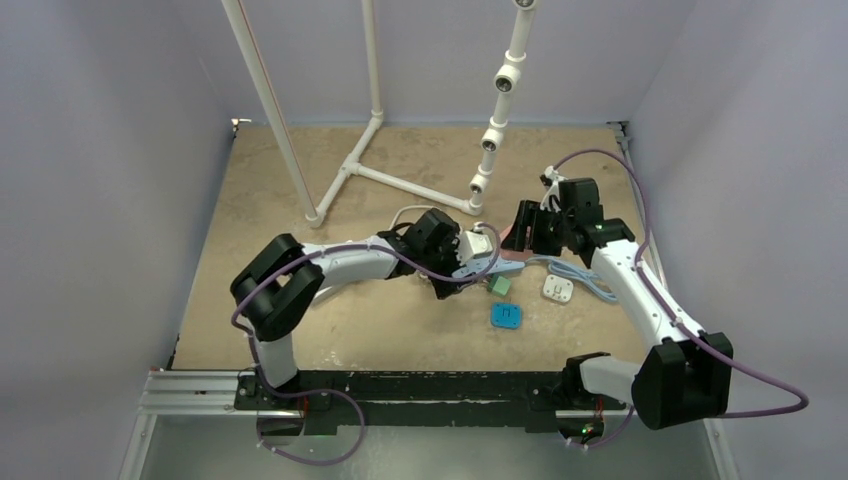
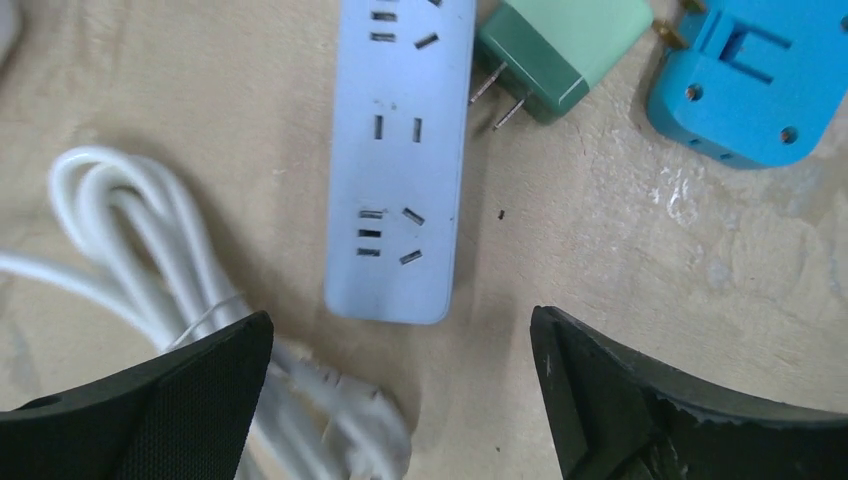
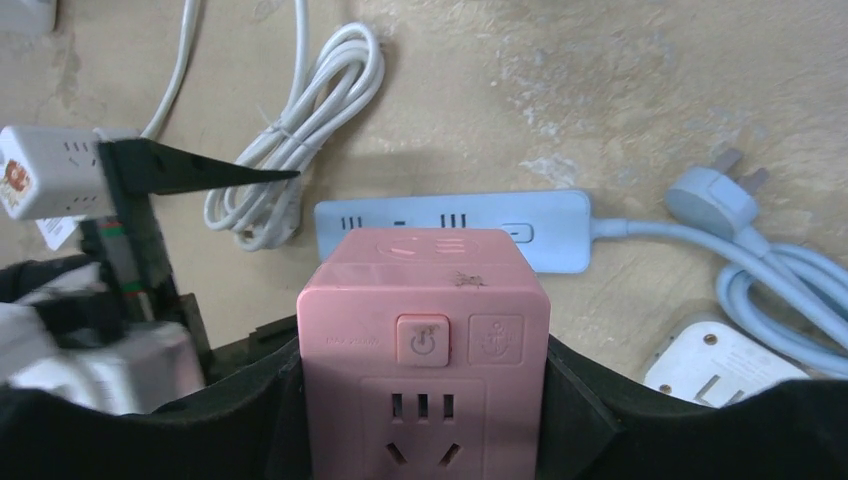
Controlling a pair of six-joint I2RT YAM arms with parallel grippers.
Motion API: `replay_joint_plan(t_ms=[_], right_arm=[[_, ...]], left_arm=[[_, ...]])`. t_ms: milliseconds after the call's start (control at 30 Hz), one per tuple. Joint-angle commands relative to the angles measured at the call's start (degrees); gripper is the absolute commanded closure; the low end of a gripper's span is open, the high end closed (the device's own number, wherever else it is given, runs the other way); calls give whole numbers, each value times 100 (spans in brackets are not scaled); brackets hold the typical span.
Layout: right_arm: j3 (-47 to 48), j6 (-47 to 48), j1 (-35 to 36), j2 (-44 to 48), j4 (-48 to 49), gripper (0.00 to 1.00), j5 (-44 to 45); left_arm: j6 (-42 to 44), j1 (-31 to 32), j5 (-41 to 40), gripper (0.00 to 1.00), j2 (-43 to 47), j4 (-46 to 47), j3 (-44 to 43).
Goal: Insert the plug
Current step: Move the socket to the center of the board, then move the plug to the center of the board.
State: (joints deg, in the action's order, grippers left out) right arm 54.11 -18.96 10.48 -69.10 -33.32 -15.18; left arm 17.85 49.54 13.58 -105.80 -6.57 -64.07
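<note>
A green plug (image 2: 560, 55) with two bare prongs lies flat on the table, touching the side of a light-blue power strip (image 2: 400, 160). It also shows as the green plug (image 1: 499, 285) in the top view. My left gripper (image 2: 400, 330) hovers over the strip's end, open wide with nothing between its fingers. My right gripper (image 3: 425, 345) is shut on a pink cube socket (image 3: 425, 290), held above the power strip (image 3: 450, 230). In the top view the left gripper (image 1: 452, 275) and right gripper (image 1: 520, 230) are close together at mid-table.
A blue adapter lies in front of the plug. A coiled white cable (image 2: 150, 250) lies left of the strip. The strip's light-blue cable and plug (image 3: 720, 200) and a white adapter (image 3: 720, 360) lie to the right. White pipe frames (image 1: 350, 170) stand behind.
</note>
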Motion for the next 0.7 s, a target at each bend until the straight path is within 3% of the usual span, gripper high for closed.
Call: replay_joint_plan(t_ms=[0,100,300,667], right_arm=[[-103,50,-16,253,202,100,-823],[-293,-40,-17,481,394,100,-1363],[-635,-709,133,835,1170,100,-2272],[-608,-1428,874,839,1716,100,-2321]], left_arm=[[-645,-20,-208,1,996,98,-13],[-844,-21,-154,1,1549,284,19],[-723,37,925,1,2388,1251,519],[-94,222,1041,1,2437,1262,561]])
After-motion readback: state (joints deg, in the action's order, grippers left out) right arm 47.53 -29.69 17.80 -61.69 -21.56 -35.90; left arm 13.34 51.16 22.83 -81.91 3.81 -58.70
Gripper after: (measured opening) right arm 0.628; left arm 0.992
